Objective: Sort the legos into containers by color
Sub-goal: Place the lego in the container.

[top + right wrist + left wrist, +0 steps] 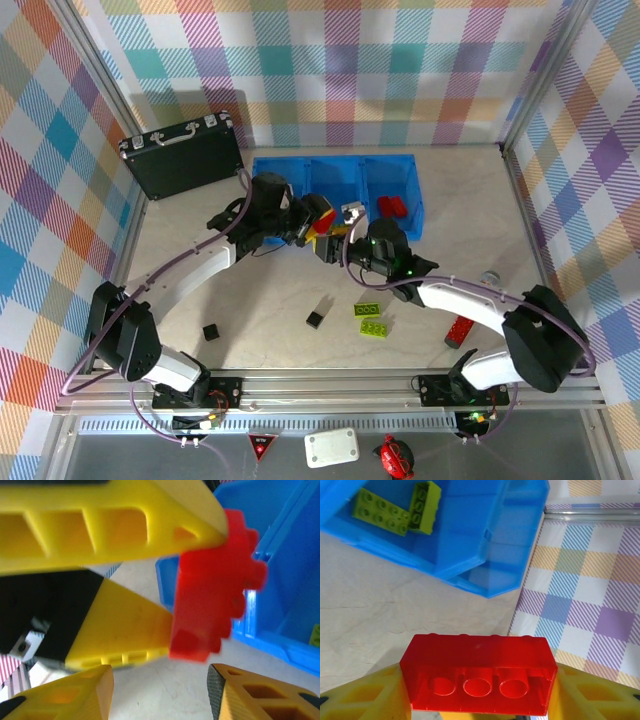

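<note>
Red, hard plastic and very light, the brick (479, 672) should neither bend nor bruise, but its glossy flat sides are likely slippery, so the best hold is square across two opposite side walls, away from the studs and the hollow underside. That is how the left gripper (479, 692) has it: the yellow fingers (365, 697) are pressed against the brick's two short ends, with the three underside tubes facing the wrist camera. In the top view the left gripper (318, 215) holds the brick above the surface (260, 300), just in front of the near wall of the blue bin (330, 158) and not over any compartment. Two lime-green plates (380, 510) lie in one compartment, and red bricks (393, 207) lie in the right-hand one, which looks like the proper home for this piece. The right gripper (160, 692) hangs close below the brick in its own view, its fingers spread with nothing between them, apart from the brick.
</note>
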`<move>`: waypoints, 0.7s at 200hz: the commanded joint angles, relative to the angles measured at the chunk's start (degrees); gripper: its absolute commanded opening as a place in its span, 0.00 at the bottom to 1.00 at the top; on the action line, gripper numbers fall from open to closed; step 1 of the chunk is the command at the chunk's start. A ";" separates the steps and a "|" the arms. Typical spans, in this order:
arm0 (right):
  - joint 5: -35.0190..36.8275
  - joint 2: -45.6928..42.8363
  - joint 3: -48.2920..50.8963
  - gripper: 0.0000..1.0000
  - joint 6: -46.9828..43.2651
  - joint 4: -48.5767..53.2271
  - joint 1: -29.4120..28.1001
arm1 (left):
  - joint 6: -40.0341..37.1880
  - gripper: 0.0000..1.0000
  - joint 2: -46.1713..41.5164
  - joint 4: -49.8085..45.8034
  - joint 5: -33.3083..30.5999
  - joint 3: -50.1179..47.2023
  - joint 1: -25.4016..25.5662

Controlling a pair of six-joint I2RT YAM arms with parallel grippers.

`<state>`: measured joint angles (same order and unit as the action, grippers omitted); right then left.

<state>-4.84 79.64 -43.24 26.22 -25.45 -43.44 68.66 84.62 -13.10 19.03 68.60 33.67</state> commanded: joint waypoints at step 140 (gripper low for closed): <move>5.99 -2.19 1.52 0.45 1.64 -13.42 2.67 | 1.80 0.58 0.01 3.61 1.70 0.92 2.01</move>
<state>1.06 79.90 -41.87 28.05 -32.14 -41.30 69.69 85.86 -8.99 17.56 69.28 34.41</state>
